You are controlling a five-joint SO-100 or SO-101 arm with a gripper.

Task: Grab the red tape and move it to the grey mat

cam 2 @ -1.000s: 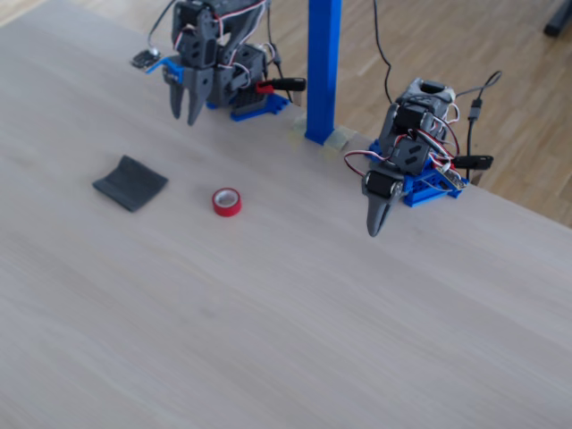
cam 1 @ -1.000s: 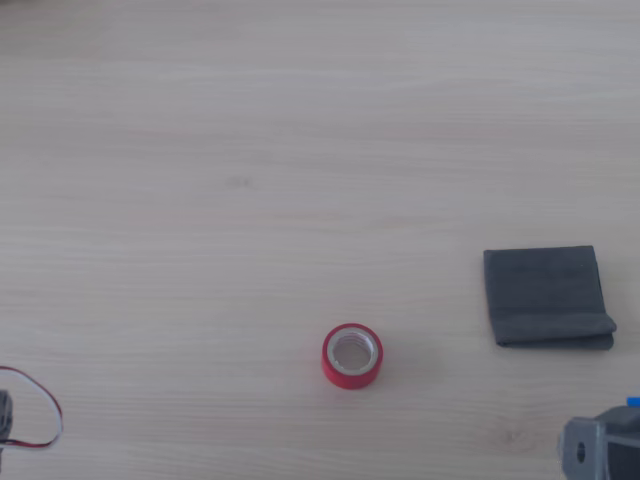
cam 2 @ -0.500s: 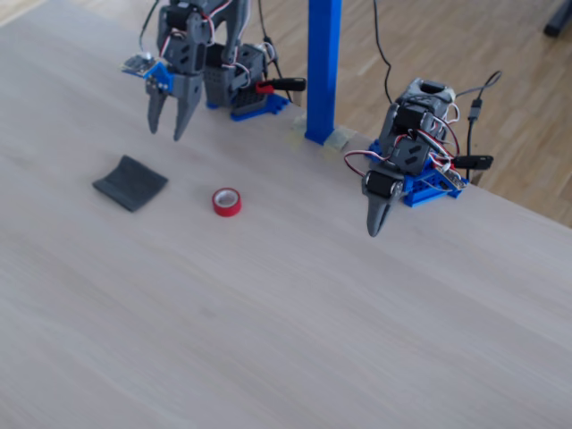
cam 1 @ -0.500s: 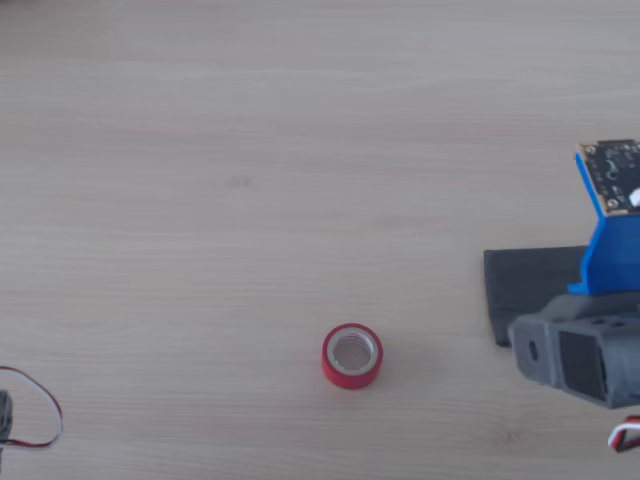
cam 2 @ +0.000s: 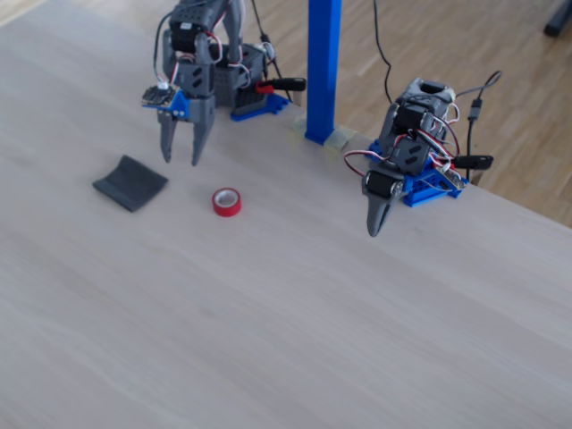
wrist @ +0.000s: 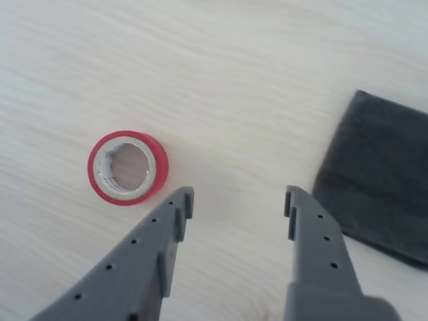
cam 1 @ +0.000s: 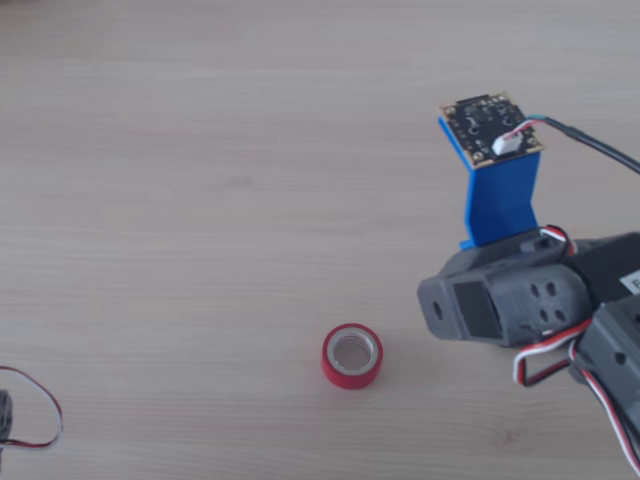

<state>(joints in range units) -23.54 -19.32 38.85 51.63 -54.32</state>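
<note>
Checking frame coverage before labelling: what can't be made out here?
- Mat: the other view hides it fully behind the arm; the wrist view cuts it at the right edge.
- Gripper height above the table: not clear in any view.
- Tape: tiny in the fixed view, no detail.
- Gripper fingertips: hidden in the other view under the wrist.

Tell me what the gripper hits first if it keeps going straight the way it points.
Most likely bare table. The open gripper points down between the red tape and the grey mat, touching neither; depth is unclear.

fixed view: grey mat [cam 2: 130, 183] left | red tape [cam 2: 226, 201] right (well apart)
</note>
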